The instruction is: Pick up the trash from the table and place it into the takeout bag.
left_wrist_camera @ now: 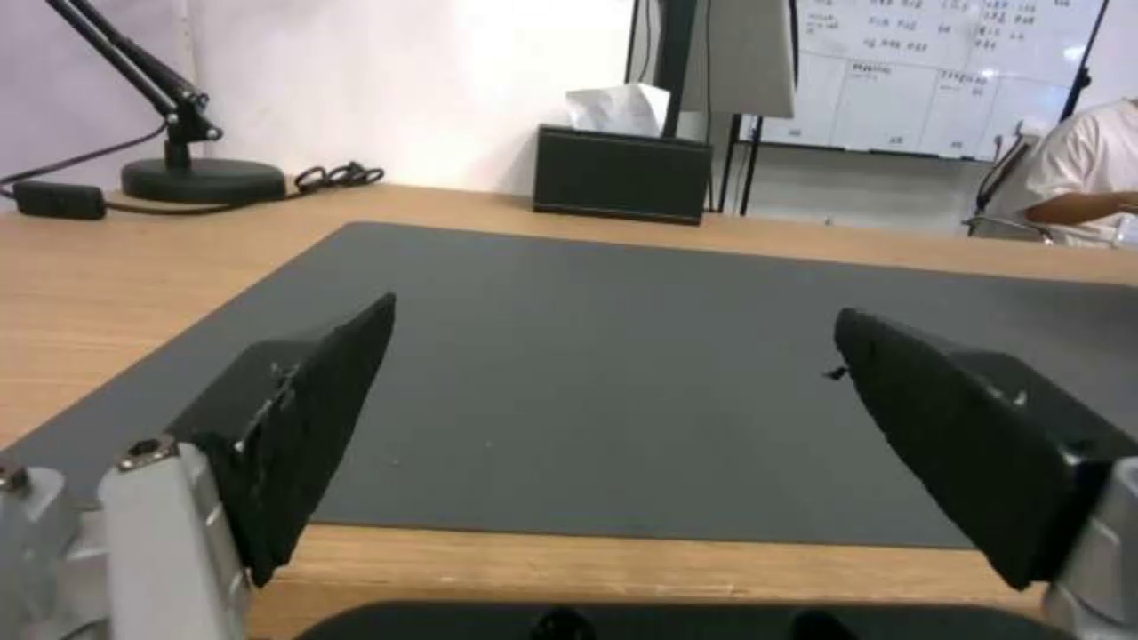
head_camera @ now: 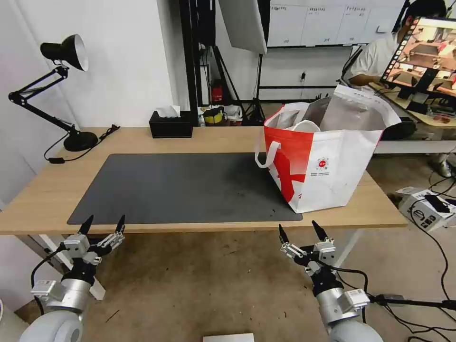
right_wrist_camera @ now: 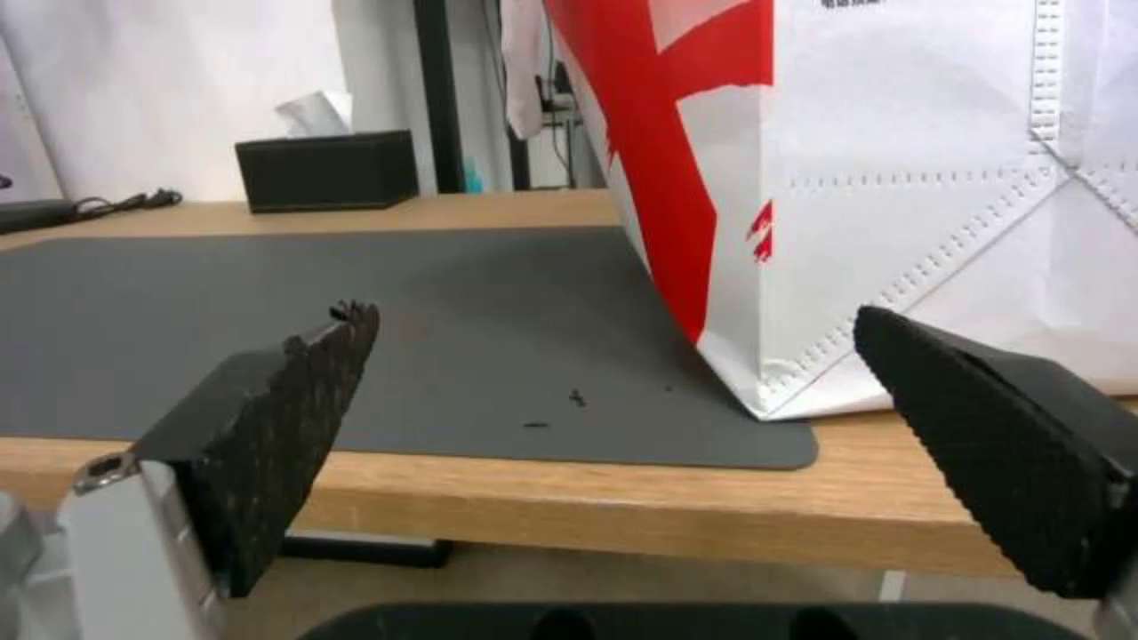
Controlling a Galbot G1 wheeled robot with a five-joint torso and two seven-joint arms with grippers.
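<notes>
The takeout bag (head_camera: 332, 166) stands open on the right end of the table (head_camera: 42, 194), partly on the dark grey mat (head_camera: 180, 185), with its foil lining showing. The trash is out of view. The mat's surface is bare apart from a few dark crumbs (right_wrist_camera: 575, 397). My left gripper (head_camera: 105, 221) hangs open just in front of the table's front edge, at the mat's near left corner (left_wrist_camera: 614, 311). My right gripper (head_camera: 299, 230) is open too, in front of the front edge and facing the bag's lower corner (right_wrist_camera: 925, 178). Neither holds anything.
A black desk lamp (head_camera: 78, 140) stands at the back left with its cord on the tabletop. A black tissue box (head_camera: 170, 124) sits at the back middle. A white device and cables (head_camera: 425, 206) lie on the floor to the right.
</notes>
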